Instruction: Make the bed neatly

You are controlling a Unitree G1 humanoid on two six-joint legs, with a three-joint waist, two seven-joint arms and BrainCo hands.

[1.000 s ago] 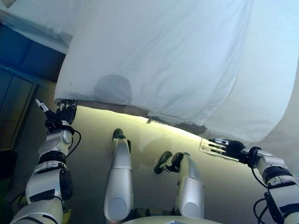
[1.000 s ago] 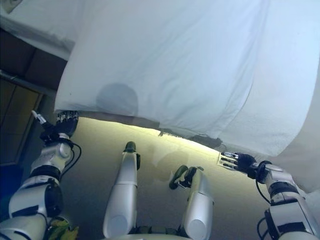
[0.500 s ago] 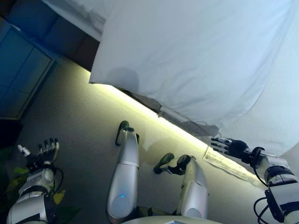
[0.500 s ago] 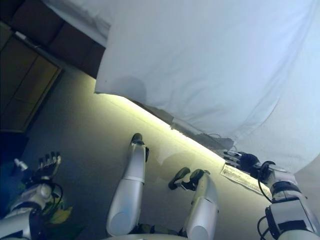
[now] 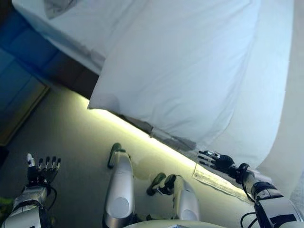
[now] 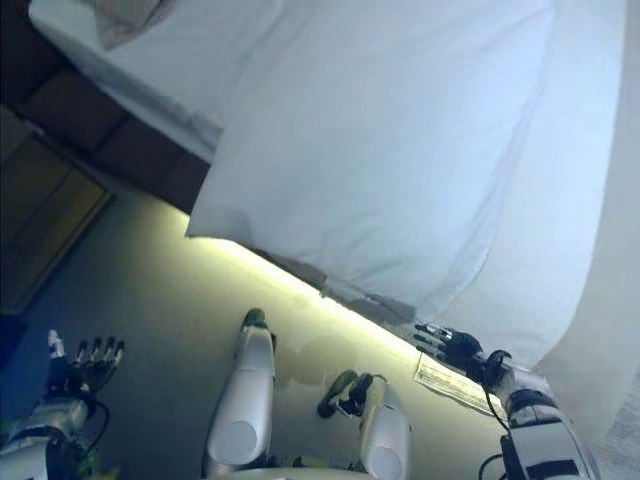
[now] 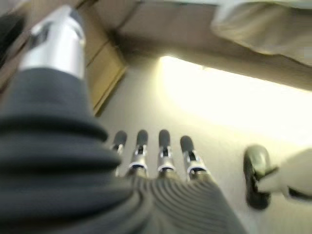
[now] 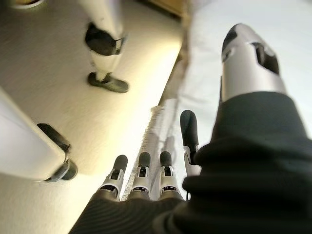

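Note:
A white duvet (image 5: 190, 71) covers the bed and hangs over its near edge, with a lit strip of floor below it. A grey pillow corner (image 5: 57, 5) shows at the far left of the bed. My left hand (image 5: 42, 168) is open and empty, held well above the floor at the lower left, well away from the bed. It shows with straight fingers (image 7: 165, 146) in the left wrist view. My right hand (image 5: 213, 159) is open and empty, just under the duvet's hanging edge at the lower right. Its straight fingers (image 8: 146, 170) show in the right wrist view.
A dark bed base (image 5: 71, 76) shows under the mattress at the left. A wooden cabinet (image 6: 40, 210) stands by the wall at the far left. A pale patterned strip (image 5: 218, 180) lies on the floor near my right hand.
The camera has shifted, so the bed sits differently in view. My left hand was at the duvet's corner a second ago and has moved away from the bed. My right hand stays by the duvet's edge.

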